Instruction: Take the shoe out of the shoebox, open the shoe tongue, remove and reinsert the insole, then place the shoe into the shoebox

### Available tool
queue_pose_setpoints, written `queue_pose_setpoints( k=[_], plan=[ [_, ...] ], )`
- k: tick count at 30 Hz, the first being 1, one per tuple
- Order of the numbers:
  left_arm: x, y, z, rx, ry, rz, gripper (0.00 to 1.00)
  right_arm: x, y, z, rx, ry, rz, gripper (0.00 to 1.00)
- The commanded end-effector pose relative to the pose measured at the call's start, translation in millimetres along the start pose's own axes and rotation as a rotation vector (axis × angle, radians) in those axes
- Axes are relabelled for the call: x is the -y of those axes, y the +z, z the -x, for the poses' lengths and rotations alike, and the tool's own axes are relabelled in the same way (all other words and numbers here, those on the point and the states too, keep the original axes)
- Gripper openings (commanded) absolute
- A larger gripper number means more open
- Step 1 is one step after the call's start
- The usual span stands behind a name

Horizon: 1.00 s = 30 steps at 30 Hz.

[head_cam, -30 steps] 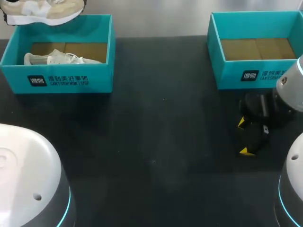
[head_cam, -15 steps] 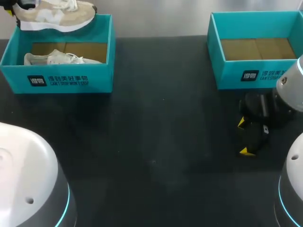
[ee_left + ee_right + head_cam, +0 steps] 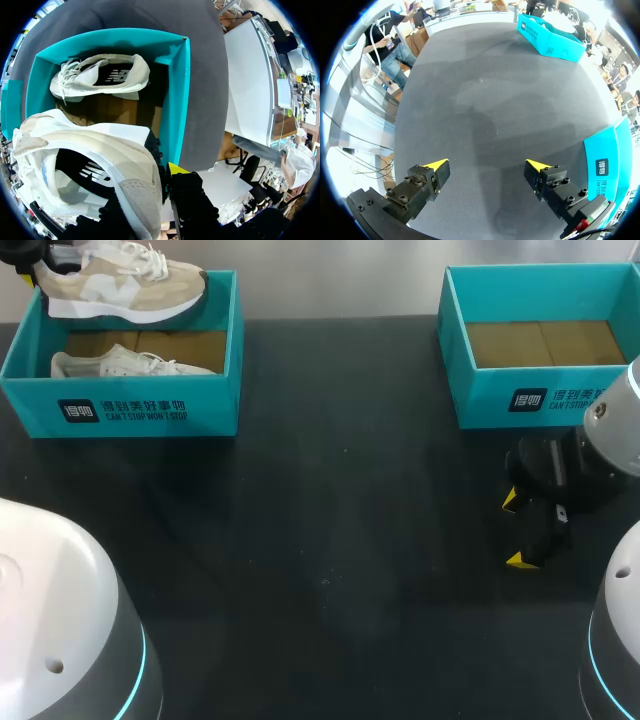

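A beige shoe point(image 3: 120, 290) with a white sole hangs over the back of the left teal shoebox point(image 3: 140, 412). My left gripper point(image 3: 20, 258) is shut on its heel at the view's far corner. In the left wrist view the heel collar of the beige shoe point(image 3: 95, 165) sits in my left gripper point(image 3: 155, 176), with one yellow fingertip point(image 3: 177, 169) showing and the other hidden behind the shoe. A white shoe point(image 3: 130, 363) sits upright inside that box point(image 3: 181, 100); it shows as the white shoe point(image 3: 102, 75) ahead of the gripper. My right gripper point(image 3: 514, 530) stands open above the bare table.
A second teal shoebox point(image 3: 500, 390) stands at the back right, holding only its brown cardboard floor, just behind my right arm. In the right wrist view my right gripper point(image 3: 487, 165) has only dark table point(image 3: 490, 100) between its fingers, with the right shoebox's wall point(image 3: 607, 160) beside it.
My left gripper has brought the beige shoe down and slightly right, closer to the left shoebox's back edge. The right arm has stayed put.
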<state>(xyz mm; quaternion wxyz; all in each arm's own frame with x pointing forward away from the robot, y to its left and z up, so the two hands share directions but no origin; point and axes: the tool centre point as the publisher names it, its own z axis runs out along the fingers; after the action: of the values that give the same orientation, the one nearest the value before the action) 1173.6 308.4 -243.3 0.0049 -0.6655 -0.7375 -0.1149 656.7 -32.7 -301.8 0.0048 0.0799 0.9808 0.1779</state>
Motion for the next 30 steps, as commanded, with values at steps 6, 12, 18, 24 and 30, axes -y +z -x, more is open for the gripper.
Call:
queue_pose_setpoints(
  k=[6,12,18,24,30],
  plan=[
    [-1.7,13.8,0.6,-0.005,0.007,-0.013,0.00,-0.2,1.2,-0.9,0.003,0.001,-0.002,1.00],
    [-4.6,27.7,6.8,-0.018,0.007,-0.018,0.00,-0.2,1.2,-0.9,0.003,0.001,-0.002,1.00],
    [-11.5,35.4,11.9,-0.019,0.000,-0.013,0.00,-0.2,1.2,-0.9,0.003,0.001,-0.002,1.00],
    [-12.1,43.8,18.6,-0.012,0.010,-0.018,0.00,-0.2,1.2,-0.9,0.003,0.001,-0.002,1.00],
    [-8.8,53.2,19.8,-0.007,0.003,-0.016,0.00,-0.2,1.2,-0.9,0.003,0.001,-0.002,1.00]
  ],
)
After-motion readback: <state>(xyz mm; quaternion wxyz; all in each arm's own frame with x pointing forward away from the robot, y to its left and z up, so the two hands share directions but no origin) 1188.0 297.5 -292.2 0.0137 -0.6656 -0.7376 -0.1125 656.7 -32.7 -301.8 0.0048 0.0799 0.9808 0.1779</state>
